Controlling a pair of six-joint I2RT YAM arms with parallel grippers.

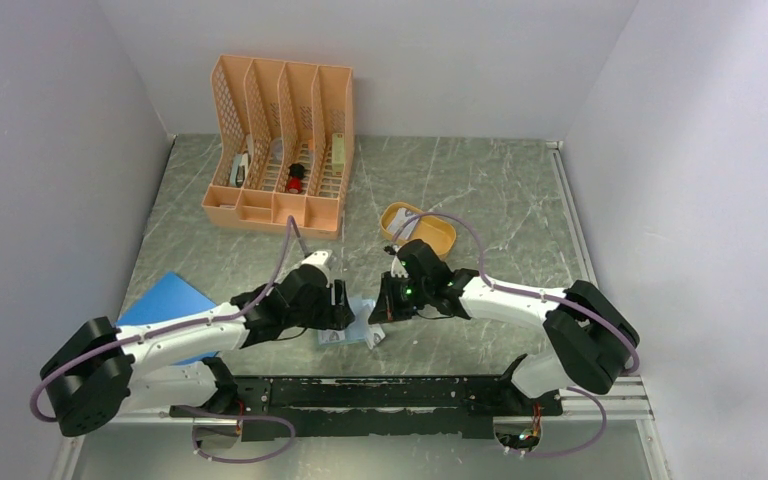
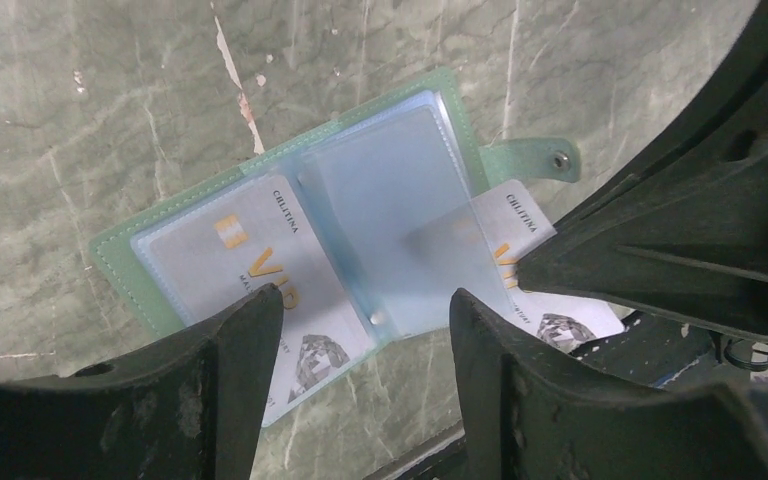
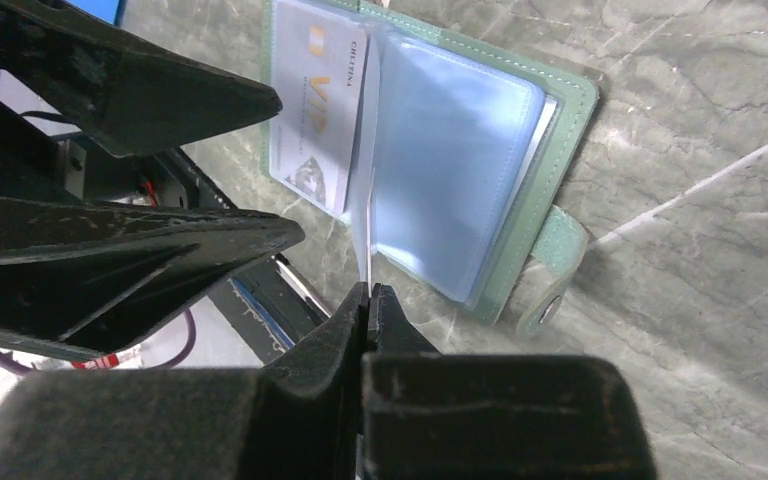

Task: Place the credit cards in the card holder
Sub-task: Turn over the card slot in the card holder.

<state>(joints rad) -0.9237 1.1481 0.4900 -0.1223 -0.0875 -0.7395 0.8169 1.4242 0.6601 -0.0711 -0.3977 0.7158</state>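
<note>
Your right end effector pinches a credit card at the card holder. Your left end effector is released.

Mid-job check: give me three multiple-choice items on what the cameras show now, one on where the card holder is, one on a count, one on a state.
1. Where is the card holder? A in the orange rack; B on the blue sheet; C on the table.
2. How many VIP cards show in the left wrist view? A one; B two; C four.
3. The card holder is: A open; B snapped shut; C standing on edge.
Answers: C, marbled tabletop shows all round it; B, one card sits in the left pocket and a second card at the right edge; A, its clear sleeves lie exposed.
</note>
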